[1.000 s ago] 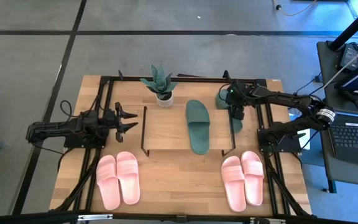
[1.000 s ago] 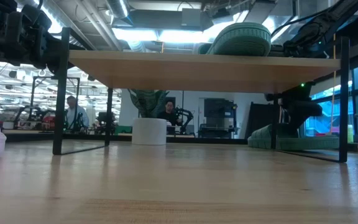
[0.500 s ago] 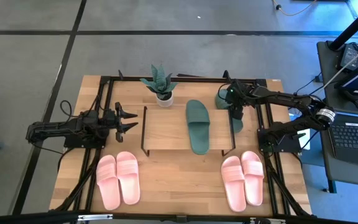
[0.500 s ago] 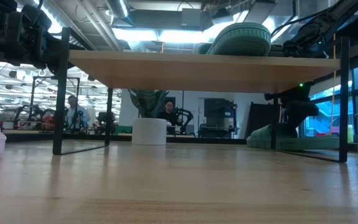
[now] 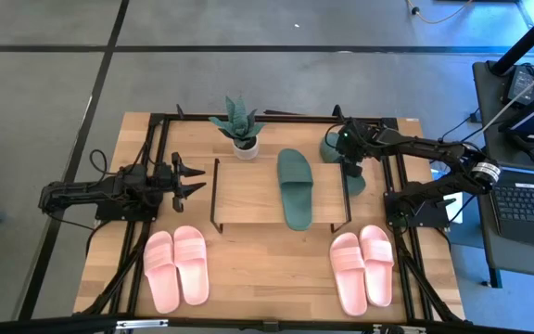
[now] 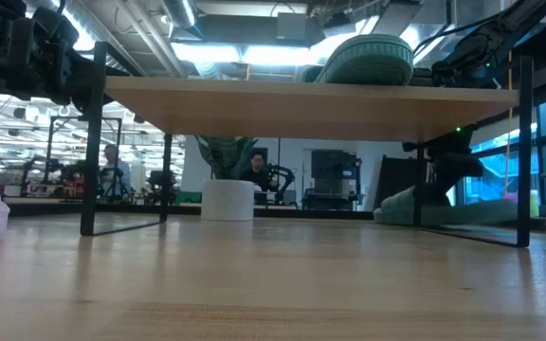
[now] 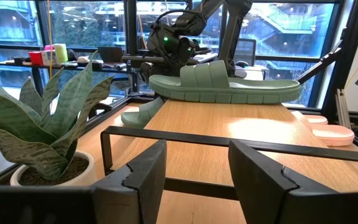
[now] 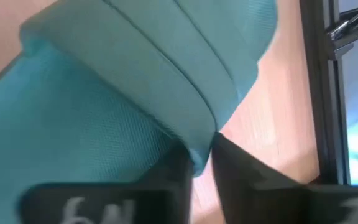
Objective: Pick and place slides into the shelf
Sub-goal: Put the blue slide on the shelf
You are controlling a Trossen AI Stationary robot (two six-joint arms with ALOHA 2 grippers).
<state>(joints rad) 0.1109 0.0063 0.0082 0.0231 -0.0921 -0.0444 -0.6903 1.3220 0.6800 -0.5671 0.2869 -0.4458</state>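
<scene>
One dark green slide (image 5: pixel 295 188) lies flat on the shelf's wooden top (image 5: pixel 248 199). The other green slide (image 6: pixel 408 205) is on the table just right of the shelf, and my right gripper (image 5: pixel 352 169) is shut on it from above. Two pink pairs lie soles down near the front edge, one at the left (image 5: pixel 176 267) and one at the right (image 5: pixel 362 267). My left gripper (image 7: pixel 194 174) stands open, level, just left of the shelf and holds nothing. My right gripper pinches the green slide's side rim (image 8: pixel 199 148) between its two fingers, right beside the ridged strap (image 8: pixel 166 56). The fingers point down from above. In the low view the slide sits on the table, slanted.
A potted plant (image 5: pixel 239 125) stands at the shelf's far left corner. Black frame rails (image 5: pixel 399 186) run along both sides of the table. A laptop (image 5: pixel 531 199) sits off the table to the right. People show in the room behind.
My right gripper has shut on the green slide beside the shelf. The slide has tipped slightly and now shows slanted in the low view.
</scene>
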